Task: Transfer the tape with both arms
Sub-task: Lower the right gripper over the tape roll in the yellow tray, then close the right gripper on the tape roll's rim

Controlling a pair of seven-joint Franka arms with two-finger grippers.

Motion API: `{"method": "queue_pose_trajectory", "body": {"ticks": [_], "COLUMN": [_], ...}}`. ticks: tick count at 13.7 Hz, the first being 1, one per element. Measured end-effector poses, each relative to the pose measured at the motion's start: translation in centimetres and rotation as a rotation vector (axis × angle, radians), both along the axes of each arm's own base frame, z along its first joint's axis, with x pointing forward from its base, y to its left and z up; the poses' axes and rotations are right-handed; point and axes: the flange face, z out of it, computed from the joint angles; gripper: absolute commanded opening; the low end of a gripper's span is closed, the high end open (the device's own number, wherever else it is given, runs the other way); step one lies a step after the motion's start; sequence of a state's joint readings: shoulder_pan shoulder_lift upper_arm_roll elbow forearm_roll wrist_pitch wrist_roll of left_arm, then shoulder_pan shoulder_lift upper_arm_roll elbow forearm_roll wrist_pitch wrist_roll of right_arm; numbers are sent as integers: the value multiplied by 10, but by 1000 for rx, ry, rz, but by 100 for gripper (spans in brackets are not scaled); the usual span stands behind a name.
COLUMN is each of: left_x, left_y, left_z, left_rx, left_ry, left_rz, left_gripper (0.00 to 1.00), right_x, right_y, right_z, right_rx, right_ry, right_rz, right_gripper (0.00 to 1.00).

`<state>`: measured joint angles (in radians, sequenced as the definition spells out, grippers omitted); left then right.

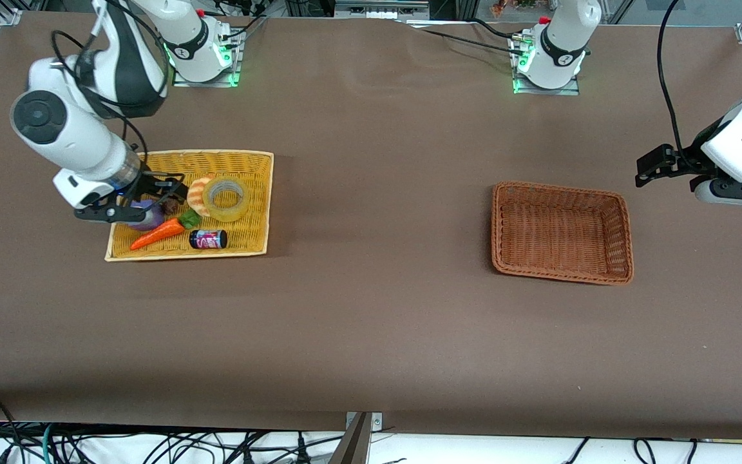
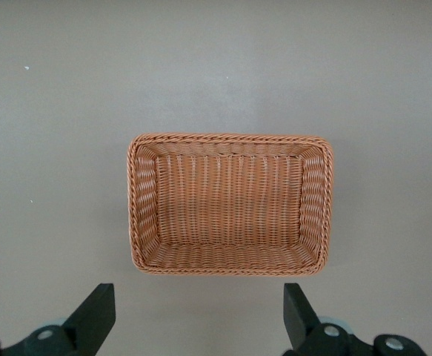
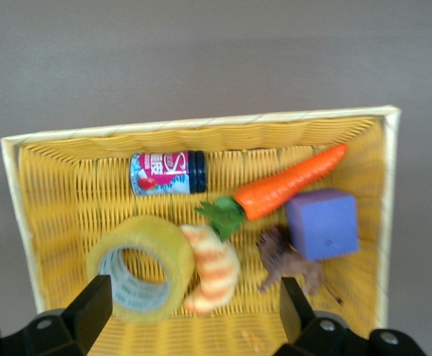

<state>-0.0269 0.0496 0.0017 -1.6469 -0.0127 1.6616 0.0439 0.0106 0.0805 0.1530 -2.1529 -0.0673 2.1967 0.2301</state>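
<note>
Tape [image 1: 225, 199] lies in the yellow tray [image 1: 252, 241], its hollow core tipped upward, touching the striped croissant [image 1: 198, 195] beside it. Taking that tray as the landmark: the right gripper [image 1: 163, 192] hangs over it with fingers spread wide and nothing between them, above the purple block [image 1: 145, 215] and the small brown animal figure [image 3: 293, 263], so it looks poised to come across to the roll. An orange carrot [image 1: 156, 234] and a little bottle [image 1: 208, 240] lie along the tray's edge nearest the front camera. Whether the roll leans on the croissant or merely brushes it is hard to say.

Well apart from the tray, toward the left arm's end of the table, sits the empty brown basket [image 1: 625, 225]. The left gripper [image 1: 651, 169] waits past it, fingers likewise spread and empty, probably stationed to receive the roll at a handover.
</note>
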Motion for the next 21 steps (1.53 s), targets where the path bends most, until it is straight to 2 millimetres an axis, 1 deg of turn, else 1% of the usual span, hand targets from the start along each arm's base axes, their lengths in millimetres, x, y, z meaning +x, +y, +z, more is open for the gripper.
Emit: {"method": "queue_pose_trajectory", "body": {"ticks": [2,3,4,6,9,12,13,21], "left_x": [0,0,0,0,0,0,0,0], "left_y": [0,0,0,0,0,0,0,0], "left_z": [0,0,0,0,0,0,0,0], "left_rx": [0,0,0,0,0,0,0,0], "left_ry": [0,0,0,0,0,0,0,0], "left_rz": [0,0,0,0,0,0,0,0], "left_gripper": [100,100,100,100,100,100,100,100], "right_x": [-21,-31,-39,-49,-54,-59,-60,-63], "right_y": [-3,-4,-5,-6,1,26,30,31], "right_z": [-43,-60,-72,-89,-103,-110,-111,-121], "right_rx": [12,16,19,25,31,36,36,35], "right_ry": [-27,-31,-33,-39,-39,-41,-40,-21], "right_rz": [4,7,8,11,16,19,20,18], "right_gripper": [100,100,100,100,100,100,100,100]}}
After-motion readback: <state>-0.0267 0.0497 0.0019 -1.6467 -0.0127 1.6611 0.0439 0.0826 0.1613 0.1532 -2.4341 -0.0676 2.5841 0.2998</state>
